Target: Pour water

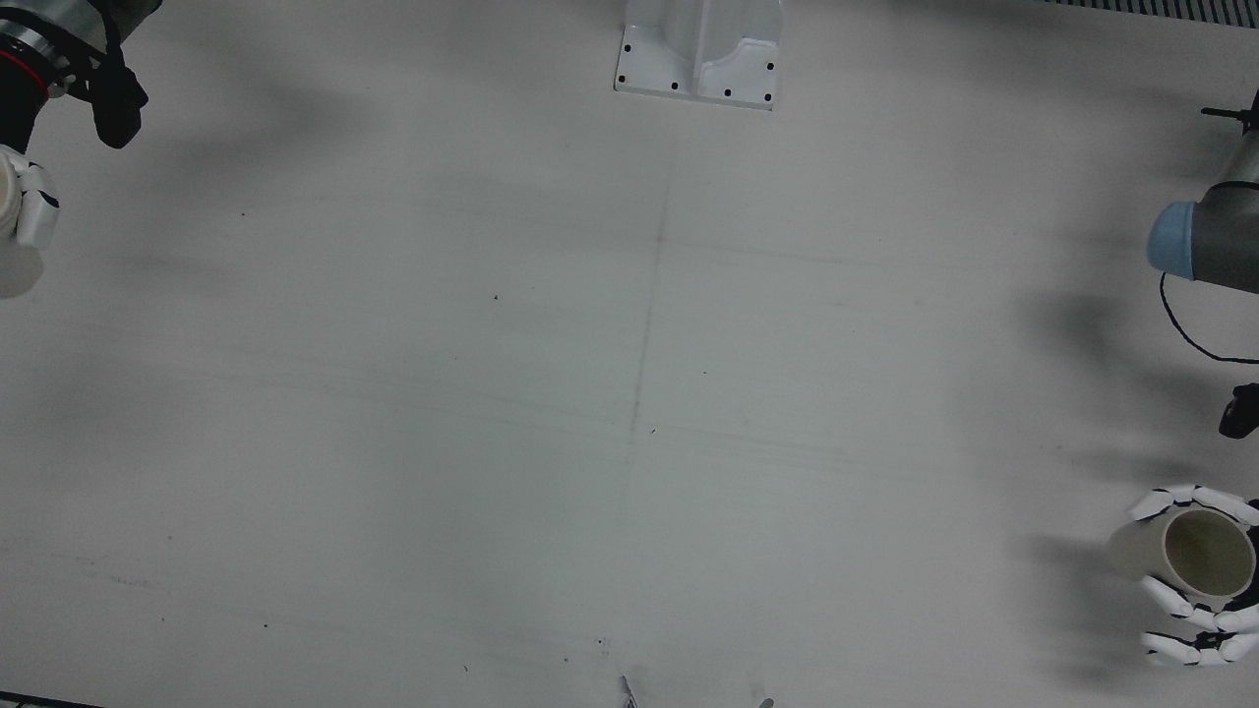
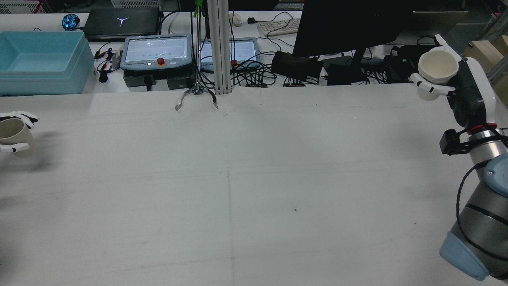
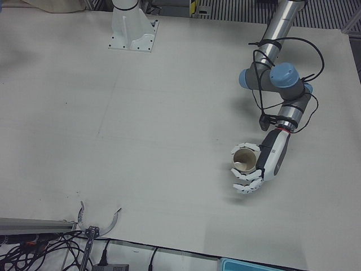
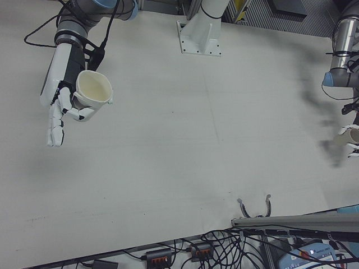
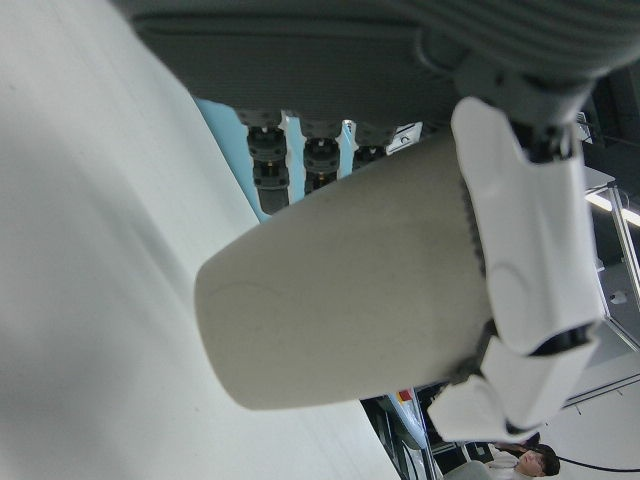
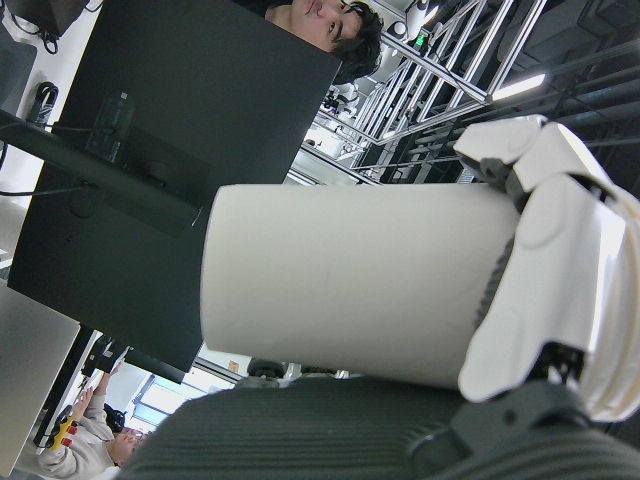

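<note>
My left hand (image 3: 266, 165) is shut on a beige cup (image 3: 245, 160), upright and low over the table at its own side edge. The front view shows that cup (image 1: 1195, 556) with its mouth facing up and nothing visible inside. My right hand (image 2: 468, 89) is shut on a white cup (image 2: 436, 65), held upright high above the table's right side. In the right-front view this white cup (image 4: 94, 88) looks empty inside. The two cups are a full table width apart. Close up, the hand views show fingers (image 5: 530, 270) wrapped around the beige cup (image 5: 350, 290) and the white cup (image 6: 350, 280).
A white arm pedestal (image 1: 700, 59) stands at the robot's edge. A metal clamp (image 2: 196, 97) sits at the far edge by an aluminium post. Beyond the table are a blue bin (image 2: 43, 59), teach pendants, a dark monitor (image 2: 349, 28) and a person (image 6: 330, 25).
</note>
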Robot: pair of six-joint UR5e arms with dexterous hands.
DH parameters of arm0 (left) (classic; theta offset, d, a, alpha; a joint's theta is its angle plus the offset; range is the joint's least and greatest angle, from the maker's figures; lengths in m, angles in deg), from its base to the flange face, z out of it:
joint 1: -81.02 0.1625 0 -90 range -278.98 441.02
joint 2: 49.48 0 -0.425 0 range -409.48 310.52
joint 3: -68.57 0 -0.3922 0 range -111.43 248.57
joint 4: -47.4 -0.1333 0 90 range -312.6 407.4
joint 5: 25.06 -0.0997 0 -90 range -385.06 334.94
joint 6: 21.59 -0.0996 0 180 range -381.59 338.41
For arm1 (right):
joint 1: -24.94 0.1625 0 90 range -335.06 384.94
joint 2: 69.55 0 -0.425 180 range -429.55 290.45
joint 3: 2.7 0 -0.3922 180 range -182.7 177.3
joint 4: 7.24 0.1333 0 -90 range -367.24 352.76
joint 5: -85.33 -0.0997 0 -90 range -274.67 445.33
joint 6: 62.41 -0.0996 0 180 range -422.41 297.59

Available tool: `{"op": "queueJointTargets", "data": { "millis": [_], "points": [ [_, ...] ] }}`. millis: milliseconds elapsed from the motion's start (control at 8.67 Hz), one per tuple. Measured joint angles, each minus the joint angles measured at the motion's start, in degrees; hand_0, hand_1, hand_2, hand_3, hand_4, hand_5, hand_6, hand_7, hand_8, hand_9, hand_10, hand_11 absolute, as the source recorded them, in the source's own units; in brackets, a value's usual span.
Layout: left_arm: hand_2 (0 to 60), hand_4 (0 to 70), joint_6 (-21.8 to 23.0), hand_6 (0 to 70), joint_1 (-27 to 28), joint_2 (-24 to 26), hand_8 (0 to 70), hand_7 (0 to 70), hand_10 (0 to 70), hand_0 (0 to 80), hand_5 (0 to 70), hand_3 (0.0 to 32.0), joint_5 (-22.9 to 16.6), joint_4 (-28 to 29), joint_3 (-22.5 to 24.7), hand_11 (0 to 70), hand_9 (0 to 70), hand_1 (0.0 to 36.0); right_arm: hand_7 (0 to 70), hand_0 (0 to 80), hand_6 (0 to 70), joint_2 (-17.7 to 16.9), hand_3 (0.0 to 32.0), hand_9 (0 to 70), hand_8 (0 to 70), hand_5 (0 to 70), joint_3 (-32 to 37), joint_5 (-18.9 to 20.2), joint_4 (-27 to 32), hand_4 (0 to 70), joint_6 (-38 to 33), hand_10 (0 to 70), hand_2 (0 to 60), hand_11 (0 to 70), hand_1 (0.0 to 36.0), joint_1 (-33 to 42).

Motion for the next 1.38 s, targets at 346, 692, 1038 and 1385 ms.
{"op": "queueJointTargets", "data": {
  "millis": [346, 692, 1038, 1385],
  "points": [
    [60.0, 46.6, -0.2, 18.7, -0.8, -4.7, 16.0, 33.6, 12.6, 53.1, 68.9, 0.0, 5.1, 8.4, -4.8, 20.7, 25.4, 36.0, 10.2, 46.7, 5.8, 0.0, 0.0, 6.5, 2.9, 65.1, 0.0, 0.2, -0.3, 13.9, -0.1, 4.6, 34.9, 8.0, 18.8, 0.0],
    [60.0, 45.0, -0.9, 18.5, -0.6, -5.2, 16.2, 33.4, 12.8, 54.6, 67.8, 0.0, 8.1, 12.5, -7.7, 21.1, 25.5, 36.0, 10.6, 46.9, 6.0, 0.4, 0.0, 6.5, 2.7, 66.2, 0.0, 0.2, -0.4, 13.8, 0.0, 4.4, 34.4, 7.8, 19.0, -0.3],
    [60.0, 44.5, -2.8, 18.7, -0.5, -5.2, 16.4, 33.4, 13.0, 55.1, 68.0, 0.0, 8.3, 14.9, -9.8, 21.3, 25.8, 36.0, 10.9, 47.1, 6.2, 1.3, 0.0, 6.5, 2.8, 66.7, 0.0, 0.2, -0.7, 14.0, 0.2, 4.4, 34.6, 7.7, 19.1, -0.5],
    [60.0, 43.6, -4.6, 18.4, -0.2, -5.2, 16.3, 33.0, 13.0, 55.0, 67.2, 0.0, 8.3, 15.6, -10.8, 21.4, 25.7, 36.0, 11.0, 47.0, 6.2, 1.5, 0.0, 6.5, 2.8, 66.5, 0.1, 0.2, -0.8, 13.9, 0.2, 4.4, 34.4, 7.8, 19.0, -0.5]
  ]
}}
